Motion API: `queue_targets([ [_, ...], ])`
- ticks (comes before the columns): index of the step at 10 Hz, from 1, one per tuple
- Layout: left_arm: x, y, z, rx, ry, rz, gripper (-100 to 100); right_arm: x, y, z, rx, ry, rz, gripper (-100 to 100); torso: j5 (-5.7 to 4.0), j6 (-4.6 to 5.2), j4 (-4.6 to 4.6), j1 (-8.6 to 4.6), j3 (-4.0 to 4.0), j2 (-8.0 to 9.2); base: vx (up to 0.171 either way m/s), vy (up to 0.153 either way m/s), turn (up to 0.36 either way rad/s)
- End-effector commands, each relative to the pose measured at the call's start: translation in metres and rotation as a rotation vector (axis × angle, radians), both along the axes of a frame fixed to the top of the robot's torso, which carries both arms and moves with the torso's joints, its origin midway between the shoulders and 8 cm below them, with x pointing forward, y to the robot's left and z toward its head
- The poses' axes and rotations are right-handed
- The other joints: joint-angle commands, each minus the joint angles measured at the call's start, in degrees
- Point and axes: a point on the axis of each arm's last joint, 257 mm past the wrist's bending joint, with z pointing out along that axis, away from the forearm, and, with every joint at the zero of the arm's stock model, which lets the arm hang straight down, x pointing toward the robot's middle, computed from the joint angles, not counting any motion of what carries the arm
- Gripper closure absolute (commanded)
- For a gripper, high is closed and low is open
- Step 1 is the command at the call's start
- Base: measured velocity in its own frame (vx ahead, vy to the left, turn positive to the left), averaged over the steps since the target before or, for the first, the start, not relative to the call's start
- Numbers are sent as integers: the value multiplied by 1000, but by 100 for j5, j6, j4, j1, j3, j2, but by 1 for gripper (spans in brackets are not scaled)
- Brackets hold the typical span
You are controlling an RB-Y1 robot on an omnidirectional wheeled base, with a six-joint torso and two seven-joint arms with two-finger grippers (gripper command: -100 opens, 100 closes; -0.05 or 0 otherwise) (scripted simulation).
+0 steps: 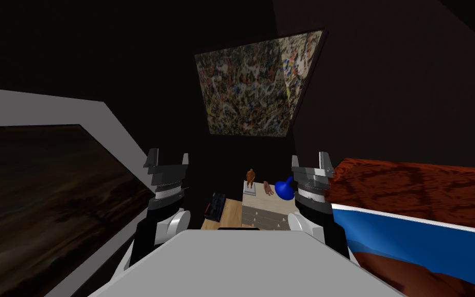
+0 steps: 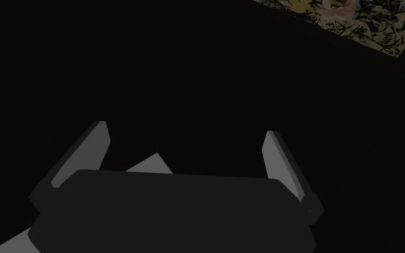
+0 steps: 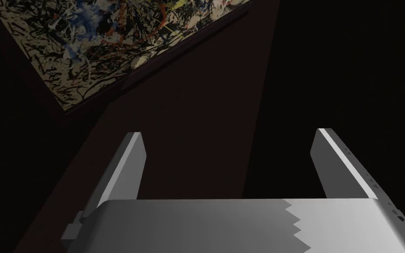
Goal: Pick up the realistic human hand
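Observation:
A small flesh-coloured human hand (image 1: pixel 268 188) lies on a light nightstand top (image 1: pixel 262 211) ahead of me, between an orange-brown figurine (image 1: pixel 251 178) and a blue round vase (image 1: pixel 284 189). My left gripper (image 1: pixel 167 157) is raised at the left, open and empty, well clear of the nightstand. My right gripper (image 1: pixel 311 158) is raised at the right, open and empty, above and just right of the vase. In the wrist views both sets of fingers, the left (image 2: pixel 94 151) and the right (image 3: pixel 127 169), stand wide apart in front of a dark wall.
A bed with a red-brown cover (image 1: pixel 417 191) and a blue side (image 1: pixel 411 242) lies at the right. A dark object (image 1: pixel 216 204) sits on a lower wooden surface left of the nightstand. A speckled painting (image 1: pixel 254 85) hangs on the dark wall ahead. A white-framed dark panel (image 1: pixel 40 180) is at the left.

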Motion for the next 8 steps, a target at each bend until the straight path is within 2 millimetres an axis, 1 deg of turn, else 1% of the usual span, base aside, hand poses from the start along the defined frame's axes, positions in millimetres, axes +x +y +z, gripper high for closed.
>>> queue_targets([
  [1, 0, 0, 0, 0, 0, 0, 0, 5, 4, -4, -49, 24, 2, -100, 0, 0, 0, 0, 0, 0, -19, -4, 101],
  [3, 0, 0, 0, 0, 0, 0, 0, 14, 7, -14, -136, 75, -12, -100, -2, -1, 2, -12, 7, 12, -50, -35, 154],
  [5, 0, 0, 0, 0, 0, 0, 0, 28, 7, -31, -240, 145, -50, -100, -3, -2, 6, -15, 15, 27, -82, -33, 218],
  [7, 0, 0, 0, 0, 0, 0, 0, 42, -1, -53, -348, 229, -110, -100, -5, -2, 8, -23, 22, 38, -121, -46, 282],
  [8, 0, 0, 0, 0, 0, 0, 0, 50, -8, -66, -401, 276, -146, -100, -5, -2, 10, -20, 27, 46, -134, -33, 402],
])
